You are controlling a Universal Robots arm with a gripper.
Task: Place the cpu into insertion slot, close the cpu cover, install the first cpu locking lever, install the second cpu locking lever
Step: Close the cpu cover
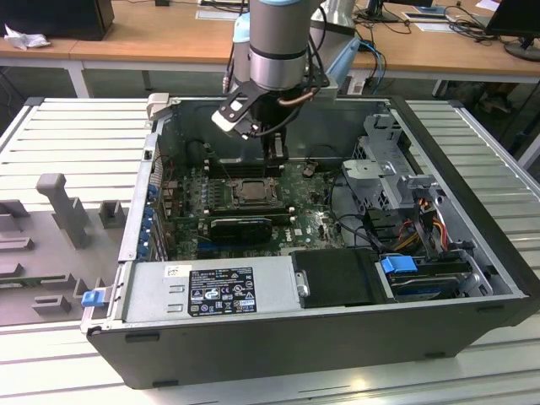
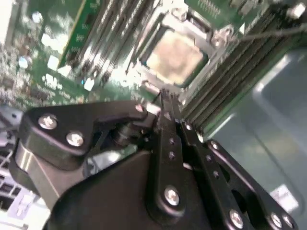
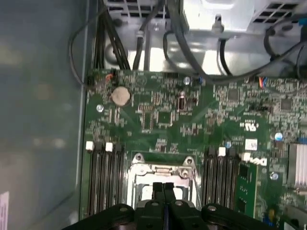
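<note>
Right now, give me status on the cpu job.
Tool shut, tips at insertion slot edge. Cpu seated, cpu cover down. Memory slots close alongside.

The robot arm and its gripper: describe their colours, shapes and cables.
The arm is a silver-grey cylinder with a pale blue cap and a black band. Cables loop round its wrist, beside a white block. The gripper is black: jointed flat links with silver screw heads, ending in two narrow fingers.

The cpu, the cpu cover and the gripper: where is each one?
cpu (image 2: 175, 55), second wrist view, middle of its pale face.
cpu cover (image 3: 163, 167), first wrist view, silver frame bar beyond the fingertips.
gripper (image 3: 163, 188), first wrist view, between its two black fingertips.
</note>
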